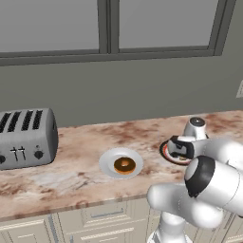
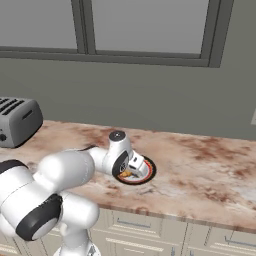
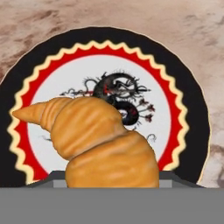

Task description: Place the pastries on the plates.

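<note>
The golden-orange croissant fills the lower middle of the hand view, close to the camera, and hides my fingertips. It hangs just above the plate with the black-and-red rim, over its white centre and dark design. My gripper points down over that plate and looks shut on the croissant. From the left base camera, the hand covers most of this plate. The ring donut with brown glaze lies in the middle of the plain white plate, left of the arm.
A grey toaster stands at the left end of the marble counter, also seen far left from the right base camera. A grey wall with a window rises behind. The counter's front edge runs above the cabinet drawers.
</note>
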### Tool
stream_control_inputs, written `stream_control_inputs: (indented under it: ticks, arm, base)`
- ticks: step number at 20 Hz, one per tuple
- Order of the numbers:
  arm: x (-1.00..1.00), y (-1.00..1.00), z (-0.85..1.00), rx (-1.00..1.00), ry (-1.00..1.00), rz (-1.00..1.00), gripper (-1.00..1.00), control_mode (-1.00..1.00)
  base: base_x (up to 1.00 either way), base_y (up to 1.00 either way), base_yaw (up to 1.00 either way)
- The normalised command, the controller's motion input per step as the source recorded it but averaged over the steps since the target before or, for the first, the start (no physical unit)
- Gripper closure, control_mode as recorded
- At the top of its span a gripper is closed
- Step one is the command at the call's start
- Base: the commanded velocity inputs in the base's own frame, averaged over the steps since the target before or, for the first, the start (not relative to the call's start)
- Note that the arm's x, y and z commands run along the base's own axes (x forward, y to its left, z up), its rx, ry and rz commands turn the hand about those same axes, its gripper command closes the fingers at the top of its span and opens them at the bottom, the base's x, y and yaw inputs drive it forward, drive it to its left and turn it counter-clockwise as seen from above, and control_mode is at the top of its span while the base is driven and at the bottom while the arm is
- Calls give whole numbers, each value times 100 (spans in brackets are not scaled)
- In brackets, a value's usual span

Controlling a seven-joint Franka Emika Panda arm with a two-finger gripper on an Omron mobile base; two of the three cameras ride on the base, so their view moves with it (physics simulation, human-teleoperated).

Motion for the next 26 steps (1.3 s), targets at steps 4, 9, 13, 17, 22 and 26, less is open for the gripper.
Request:
stream_control_inputs:
  ticks: [4,9,13,17,22,26]
  arm:
    - [4,0,-18,0,0,0,100,-100]
    - [9,0,-15,0,0,0,100,-100]
    - [10,0,-12,0,0,0,100,-100]
    - [13,0,-11,0,0,0,100,-100]
    - [12,-1,-8,0,0,0,100,-100]
    - [9,-1,-9,0,0,0,100,-100]
  base:
    - [0,0,0]
    - [0,0,0]
    - [0,0,0]
    - [0,0,0]
    - [0,0,0]
    - [0,0,0]
